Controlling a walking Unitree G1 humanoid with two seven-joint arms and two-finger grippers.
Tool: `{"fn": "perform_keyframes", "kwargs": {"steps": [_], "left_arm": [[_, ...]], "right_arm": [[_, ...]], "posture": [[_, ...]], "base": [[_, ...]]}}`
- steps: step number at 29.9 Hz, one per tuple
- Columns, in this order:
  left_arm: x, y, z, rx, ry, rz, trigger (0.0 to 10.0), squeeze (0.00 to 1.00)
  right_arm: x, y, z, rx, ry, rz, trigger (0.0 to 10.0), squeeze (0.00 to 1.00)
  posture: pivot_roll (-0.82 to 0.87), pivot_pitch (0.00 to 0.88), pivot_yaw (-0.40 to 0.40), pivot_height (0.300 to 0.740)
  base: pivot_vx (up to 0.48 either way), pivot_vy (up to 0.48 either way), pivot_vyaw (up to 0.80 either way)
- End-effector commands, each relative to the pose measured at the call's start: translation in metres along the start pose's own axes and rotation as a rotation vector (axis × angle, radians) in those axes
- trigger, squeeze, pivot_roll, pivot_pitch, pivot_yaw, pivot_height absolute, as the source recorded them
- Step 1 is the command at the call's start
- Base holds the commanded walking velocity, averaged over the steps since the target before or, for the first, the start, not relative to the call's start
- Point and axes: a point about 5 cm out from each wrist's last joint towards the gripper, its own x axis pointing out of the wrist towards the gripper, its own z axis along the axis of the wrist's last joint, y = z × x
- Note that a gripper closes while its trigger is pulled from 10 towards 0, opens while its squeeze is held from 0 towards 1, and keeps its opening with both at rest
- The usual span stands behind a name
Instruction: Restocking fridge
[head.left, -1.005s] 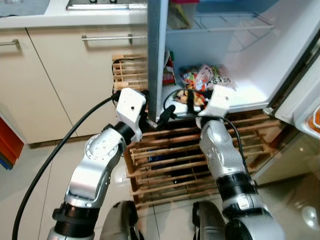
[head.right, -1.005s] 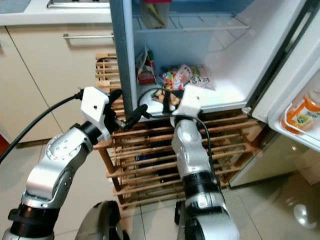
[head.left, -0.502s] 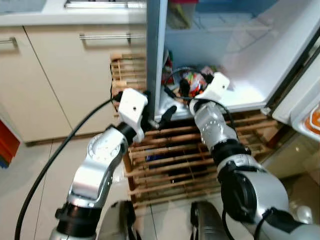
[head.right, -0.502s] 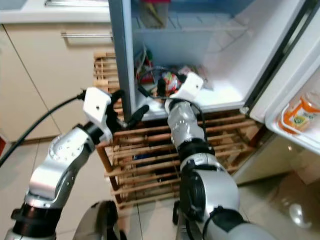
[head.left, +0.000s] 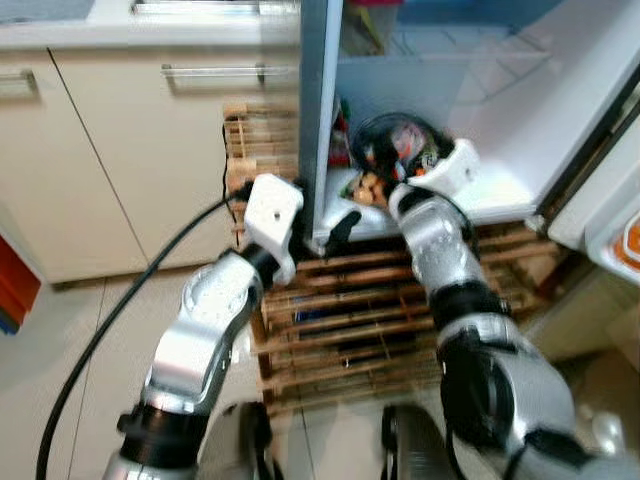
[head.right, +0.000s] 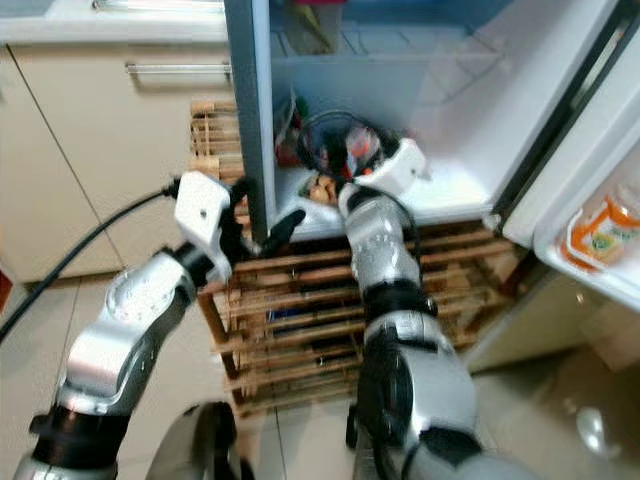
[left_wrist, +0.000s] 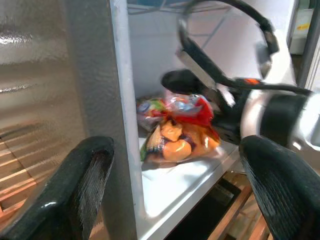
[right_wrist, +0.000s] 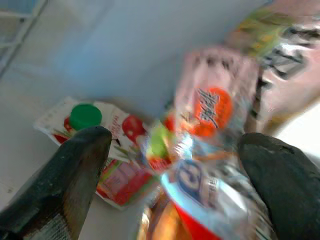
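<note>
The fridge stands open, and its low shelf (head.left: 500, 195) holds several snack bags. A clear bag of orange snacks (left_wrist: 175, 142) lies at the shelf's front edge, also seen as the orange bag (head.left: 366, 188). My right gripper (head.left: 385, 155) reaches into the fridge above that shelf. It is open, its fingers (right_wrist: 75, 165) spread wide before a pink snack bag (right_wrist: 210, 110). A red carton with a green cap (right_wrist: 85, 117) stands upright by the fridge's left wall. My left gripper (head.left: 320, 215) is open beside the fridge's grey side wall (head.left: 318, 100), holding nothing.
A wooden slatted rack (head.left: 340, 310) stands under the fridge. Cream cabinets with a bar handle (head.left: 210, 72) are on the left. The fridge door (head.right: 600, 225) hangs open on the right with an orange pack in its bin. A wire shelf (head.left: 450, 40) sits higher up.
My right gripper has gone deeper into the fridge and the orange snack bag now lies on the shelf's front. The left arm has hardly moved.
</note>
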Motion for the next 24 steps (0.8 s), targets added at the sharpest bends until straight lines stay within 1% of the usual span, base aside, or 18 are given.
{"fn": "perform_keyframes", "kwargs": {"steps": [1,2,3,4,5,6,7,8,9,10,11,12,14,15,16,17,20,24], "left_arm": [[0.001,0.003,0.004,0.02,-0.017,0.018,10.0,0.0],[0.001,0.003,0.004,0.02,-0.017,0.018,10.0,0.0],[0.001,0.003,0.004,0.024,-0.018,0.019,10.0,0.0],[0.001,0.003,0.005,0.025,-0.018,0.019,10.0,0.0],[0.001,0.003,0.005,0.025,-0.018,0.019,10.0,0.0],[0.001,0.004,0.005,0.026,-0.018,0.019,10.0,0.0],[0.001,0.004,0.004,0.028,-0.018,0.02,10.0,0.0],[0.001,0.004,0.004,0.028,-0.018,0.02,10.0,0.0],[0.001,0.005,0.004,0.03,-0.017,0.02,10.0,0.0],[0.002,0.005,0.004,0.032,-0.017,0.02,10.0,0.0],[0.002,0.005,0.004,0.032,-0.017,0.02,10.0,0.0],[0.002,0.005,0.005,0.035,-0.018,0.02,10.0,0.0],[0.002,0.005,0.004,0.035,-0.019,0.019,10.0,0.0],[0.002,0.005,0.004,0.035,-0.019,0.019,10.0,0.0],[0.003,0.005,0.004,0.035,-0.019,0.019,10.0,0.0],[0.003,0.004,0.004,0.037,-0.02,0.015,10.0,0.0],[0.005,0.003,0.004,0.038,-0.025,0.013,10.0,0.0],[0.006,0.004,0.004,0.038,-0.026,0.014,10.0,0.0]], "right_arm": [[-0.007,0.005,0.002,0.002,-0.022,0.005,10.0,0.06],[-0.007,0.005,0.002,0.002,-0.022,0.005,10.0,0.06],[-0.021,0.006,0.008,-0.208,-0.119,0.029,10.0,0.06],[-0.028,0.008,0.012,-0.348,-0.18,0.057,10.0,0.06],[-0.028,0.008,0.012,-0.348,-0.18,0.057,10.0,0.06],[-0.033,0.011,0.014,-0.456,-0.222,0.086,10.0,0.06],[-0.041,0.009,0.016,-0.579,-0.257,0.094,10.0,0.05],[-0.041,0.009,0.016,-0.579,-0.257,0.094,10.0,0.05],[-0.046,0.006,0.016,-0.634,-0.265,0.088,10.0,0.06],[-0.05,0.0,0.019,-0.663,-0.27,0.058,10.0,0.05],[-0.05,0.0,0.019,-0.663,-0.27,0.058,10.0,0.05],[-0.055,-0.015,0.024,-0.641,-0.258,-0.028,10.0,0.05],[-0.06,-0.024,0.026,-0.613,-0.24,-0.091,10.0,0.06],[-0.06,-0.024,0.026,-0.613,-0.24,-0.091,10.0,0.06],[-0.061,-0.027,0.025,-0.609,-0.233,-0.118,10.0,0.06],[-0.06,-0.034,0.023,-0.572,-0.214,-0.169,10.0,0.06],[-0.055,-0.038,0.022,-0.514,-0.186,-0.203,10.0,0.06],[-0.047,-0.042,0.017,-0.468,-0.129,-0.221,10.0,0.06]], "posture": [[-0.14,0.0,-0.008,0.63],[-0.14,0.0,-0.008,0.63],[-0.15,0.0,-0.007,0.63],[-0.15,0.0,-0.006,0.63],[-0.15,0.0,-0.006,0.63],[-0.15,0.0,-0.004,0.63],[-0.16,0.0,-0.004,0.63],[-0.16,0.0,-0.004,0.63],[-0.16,0.0,-0.003,0.63],[-0.16,0.0,-0.004,0.63],[-0.16,0.0,-0.004,0.63],[-0.16,0.0,-0.003,0.63],[-0.17,0.0,-0.001,0.63],[-0.17,0.0,-0.001,0.63],[-0.17,0.0,-0.001,0.63],[-0.17,0.0,-0.003,0.63],[-0.17,0.0,-0.002,0.63],[-0.17,0.0,0.0,0.63]], "base": [[0.0,0.0,0.0],[0.0,0.0,0.0],[0.0,0.0,0.0],[0.0,0.0,0.0],[0.0,0.0,0.0],[0.0,0.0,0.0],[0.0,0.0,0.0],[0.0,0.0,0.0],[0.0,0.0,0.0],[0.0,0.0,0.0],[0.0,0.0,0.0],[0.0,0.0,0.0],[0.0,0.0,0.0],[0.0,0.0,0.0],[0.0,0.0,0.0],[0.0,0.0,0.0],[0.0,0.0,0.0],[0.0,0.0,0.0]]}}
